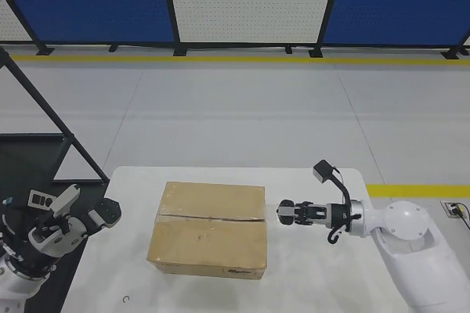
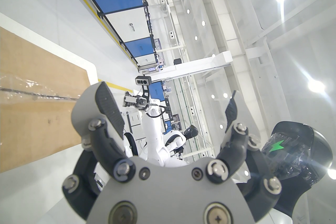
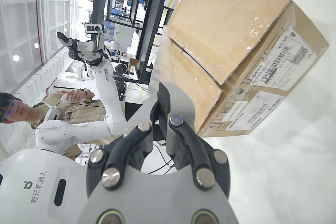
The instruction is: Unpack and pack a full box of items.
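Note:
A closed cardboard box (image 1: 211, 231) lies in the middle of the white table, its top seam running lengthwise under clear tape (image 1: 211, 220). My right gripper (image 1: 280, 213) is at the box's right end, level with the seam. In the right wrist view the gripper (image 3: 161, 93) is shut on a loose strip of clear tape (image 3: 157, 70) that runs back to the box (image 3: 236, 51). My left gripper (image 1: 110, 211) hangs open off the box's left end, apart from it. The left wrist view shows this gripper (image 2: 168, 101) with nothing between its pads and the box top (image 2: 34, 109) beside it.
The white table (image 1: 321, 266) has bare room in front of and to the right of the box. A black metal frame (image 1: 31, 102) stands off the table's left side. A small ring (image 1: 126, 299) lies near the front left edge.

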Controlling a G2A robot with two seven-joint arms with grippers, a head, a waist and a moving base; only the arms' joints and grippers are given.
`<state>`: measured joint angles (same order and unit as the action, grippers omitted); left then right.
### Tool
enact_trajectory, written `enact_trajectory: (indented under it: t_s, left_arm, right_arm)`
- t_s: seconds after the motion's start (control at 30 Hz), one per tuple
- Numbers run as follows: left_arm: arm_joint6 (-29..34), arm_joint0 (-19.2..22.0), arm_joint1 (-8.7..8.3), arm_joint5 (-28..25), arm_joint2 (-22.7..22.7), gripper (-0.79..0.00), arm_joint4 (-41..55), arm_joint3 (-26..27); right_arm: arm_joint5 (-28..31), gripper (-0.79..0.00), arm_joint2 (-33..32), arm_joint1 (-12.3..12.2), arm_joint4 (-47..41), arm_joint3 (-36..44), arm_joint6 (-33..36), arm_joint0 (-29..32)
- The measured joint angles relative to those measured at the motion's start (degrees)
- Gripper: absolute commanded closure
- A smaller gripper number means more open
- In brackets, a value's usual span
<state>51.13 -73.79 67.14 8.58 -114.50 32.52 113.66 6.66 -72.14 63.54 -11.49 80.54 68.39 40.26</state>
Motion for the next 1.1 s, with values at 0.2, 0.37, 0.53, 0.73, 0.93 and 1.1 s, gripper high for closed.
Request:
enact_trajectory:
  t_s: [0.2,0.37,0.53,0.73,0.93,1.1]
  left_arm:
    - [0.00,0.00,0.00,0.00,0.00,-0.785,0.00,0.00]
    - [0.00,0.00,0.00,0.00,0.00,-0.785,0.00,0.00]
    - [0.00,0.00,0.00,0.00,0.00,-0.785,0.00,0.00]
    - [0.00,0.00,0.00,0.00,0.00,-0.785,0.00,0.00]
    - [0.00,0.00,0.00,0.00,0.00,-0.785,0.00,0.00]
    - [0.00,0.00,0.00,0.00,0.00,-0.785,0.00,0.00]
  right_arm:
    - [-1.17,0.000,0.71,-0.24,0.34,-2.38,1.12,-0.65]
    - [-1.44,0.000,1.63,-0.29,0.69,-4.35,1.11,-1.36]
    - [-1.77,0.000,2.85,-0.30,0.88,-6.26,1.99,-2.16]
    - [-2.38,0.000,3.89,-0.41,2.35,-8.58,1.41,-2.66]
    - [-2.80,0.000,4.53,-0.48,1.70,-10.33,1.88,-2.68]
    - [-1.46,0.000,4.18,-0.65,0.06,-10.37,2.02,-2.20]
